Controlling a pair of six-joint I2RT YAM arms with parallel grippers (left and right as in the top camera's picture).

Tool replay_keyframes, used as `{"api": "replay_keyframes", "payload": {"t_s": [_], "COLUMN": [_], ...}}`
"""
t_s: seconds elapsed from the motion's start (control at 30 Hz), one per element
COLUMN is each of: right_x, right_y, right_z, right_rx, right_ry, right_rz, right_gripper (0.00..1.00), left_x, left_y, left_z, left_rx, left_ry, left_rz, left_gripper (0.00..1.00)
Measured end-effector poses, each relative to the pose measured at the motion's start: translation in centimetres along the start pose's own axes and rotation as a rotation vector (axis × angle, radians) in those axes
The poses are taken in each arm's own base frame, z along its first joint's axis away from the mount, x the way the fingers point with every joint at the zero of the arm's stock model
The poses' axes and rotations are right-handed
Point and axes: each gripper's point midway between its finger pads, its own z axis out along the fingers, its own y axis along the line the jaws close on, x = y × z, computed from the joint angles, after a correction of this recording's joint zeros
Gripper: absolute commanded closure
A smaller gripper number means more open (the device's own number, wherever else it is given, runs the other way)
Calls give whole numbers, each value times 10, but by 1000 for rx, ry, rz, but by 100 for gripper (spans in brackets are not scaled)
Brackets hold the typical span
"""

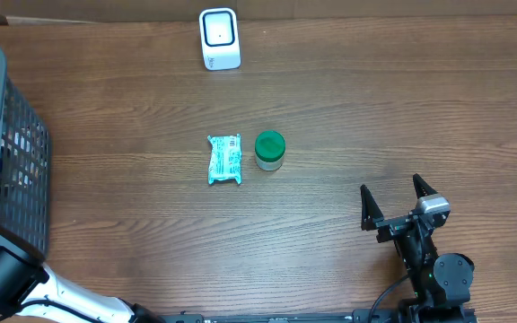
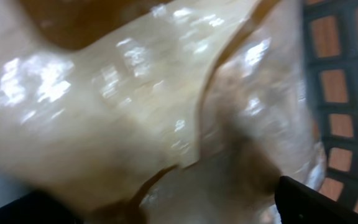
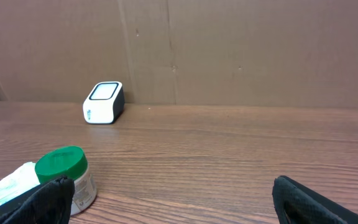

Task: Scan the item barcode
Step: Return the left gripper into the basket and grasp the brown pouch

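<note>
Packet (image 1: pixel 224 160) barcode unreadable; left wrist view (blurred) perhaps shows plastic (image 2: pixel 135 106).

Far ahead of me, a white barcode scanner (image 1: pixel 220 39) stands upright. Nearer, a flat teal packet (image 1: pixel 224 160) lies just left of an upright green-lidded jar (image 1: pixel 270 150).

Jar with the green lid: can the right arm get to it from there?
Probably yes: the right gripper is open, only bare table lies between it and the jar; the packet sits beyond.
</note>
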Motion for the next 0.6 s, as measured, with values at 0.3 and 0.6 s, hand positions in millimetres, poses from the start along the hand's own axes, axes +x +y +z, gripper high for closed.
{"api": "replay_keyframes", "payload": {"t_s": [0.3, 0.6], "right_x": [0, 0], "right_y": [0, 0], "right_z": [0, 0], "right_rx": [0, 0], "right_ry": [0, 0], "right_rz": [0, 0], "right_gripper": [0, 0], "left_x": [5, 11], "left_y": [-12, -25], "left_z": [9, 8], "left_rx": [35, 111], "left_ry": [11, 45], "left_rz": [43, 48], "left_gripper": [96, 96]}}
